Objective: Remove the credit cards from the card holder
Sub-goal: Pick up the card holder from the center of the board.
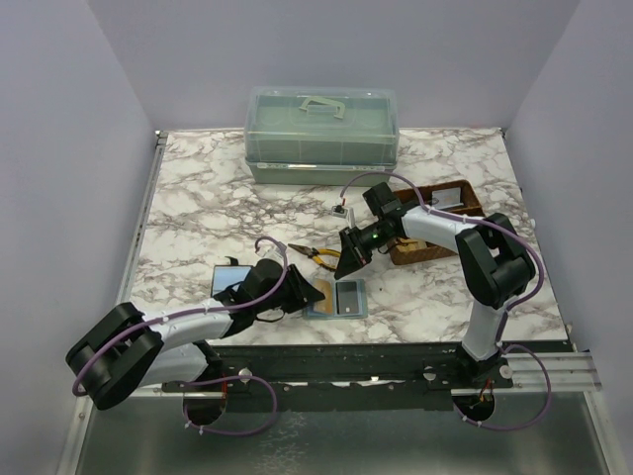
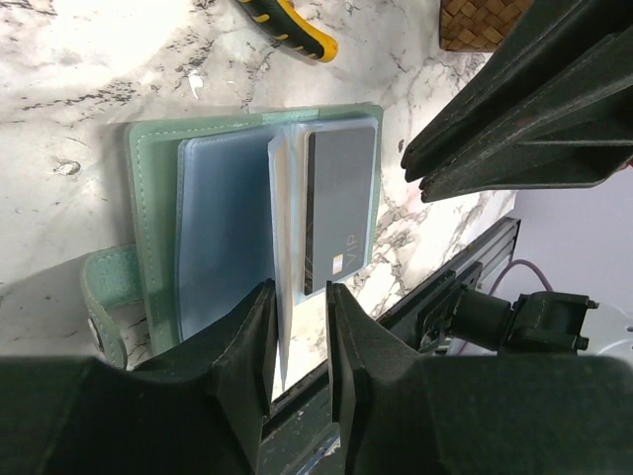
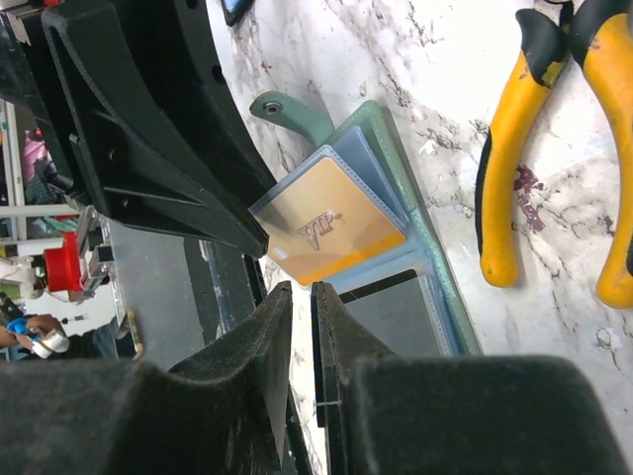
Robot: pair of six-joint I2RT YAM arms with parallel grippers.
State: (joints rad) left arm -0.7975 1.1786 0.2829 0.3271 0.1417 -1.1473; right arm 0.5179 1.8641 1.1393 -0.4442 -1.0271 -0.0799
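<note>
The card holder (image 1: 336, 297) lies open near the front table edge; it also shows in the left wrist view (image 2: 148, 168) and the right wrist view (image 3: 302, 124). A grey card (image 2: 338, 208) sits in its right pocket. A clear leaf holding a tan card (image 3: 331, 233) is raised off the holder. In the left wrist view this leaf (image 2: 280, 297) stands on edge between the jaws of my left gripper (image 2: 299, 292), leaning on one finger; the jaws are a little apart. My right gripper (image 3: 302, 289) hovers just above the holder, almost closed and empty. A bluish object (image 1: 234, 277) lies left of the holder.
Yellow-handled pliers (image 1: 321, 257) lie just behind the holder. A brown woven tray (image 1: 435, 223) stands at the right under the right arm. A pale green lidded box (image 1: 321, 134) stands at the back.
</note>
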